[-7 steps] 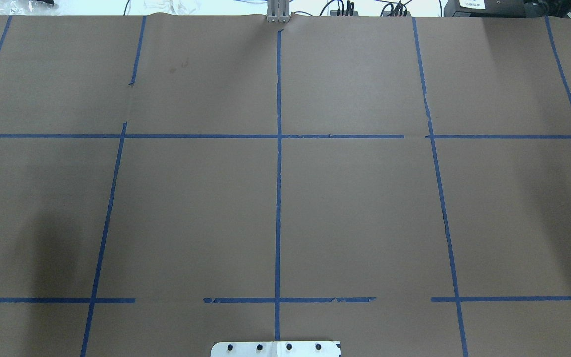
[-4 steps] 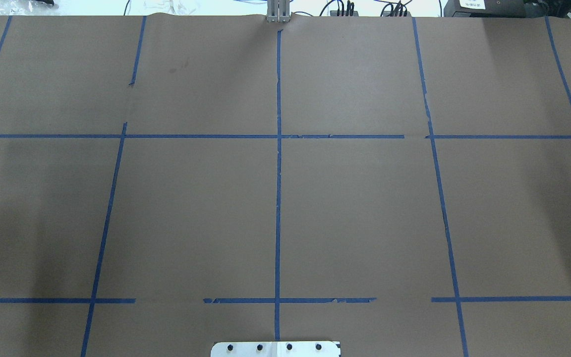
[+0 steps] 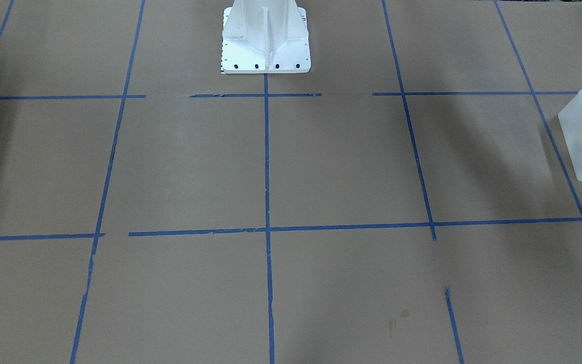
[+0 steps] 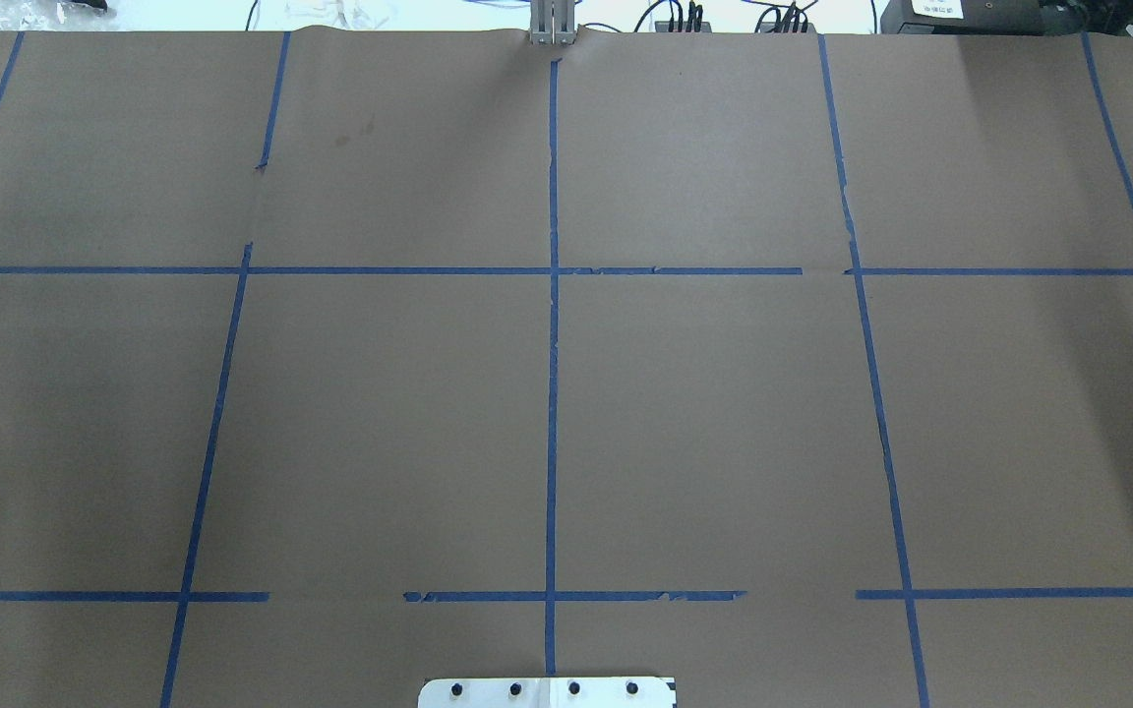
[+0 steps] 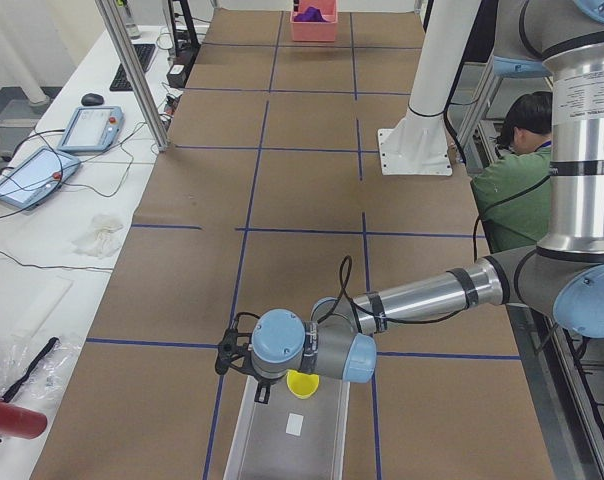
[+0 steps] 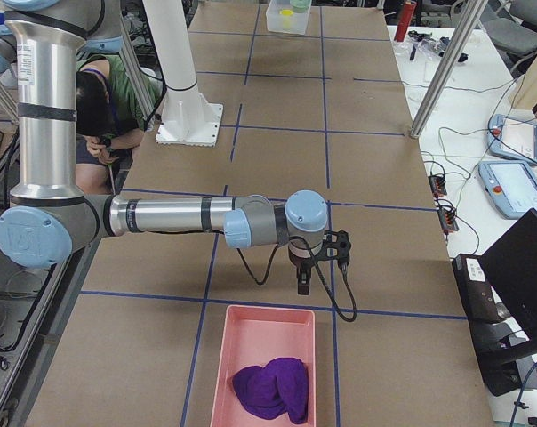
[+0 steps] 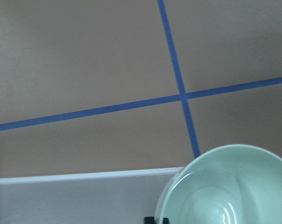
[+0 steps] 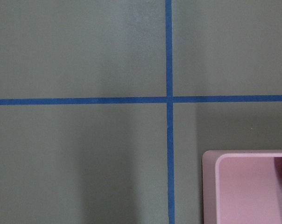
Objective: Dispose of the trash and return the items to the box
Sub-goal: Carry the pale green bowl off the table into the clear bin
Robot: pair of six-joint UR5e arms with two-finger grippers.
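1. One bright-yellow tapered plastic cup [image 5: 302, 383] sits inside the translucent frosted rectangular plastic bin [image 5: 272, 452].
2. The left gripper [image 5: 262, 388] stands nearly closed; how wide the right gripper [image 6: 304, 283] stands, I cannot tell.
3. The pale green round bowl [image 7: 225, 186], if lowered off-centre, might catch the bin's wall.

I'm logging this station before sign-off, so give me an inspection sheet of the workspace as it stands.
Surface: brown paper, blue tape grid, faint stain.
Job's things: yellow cup inside the box; pale green bowl above the box's rim.
Clutter: pink tray holding purple cloth.
Grippers: left gripper over the box, apparently gripping the bowl; right gripper beside the pink tray, state unclear.
Cables: cable loop off the right wrist; other cables beyond the far edge.
Surroundings: seated operator, teach pendants on a side bench.
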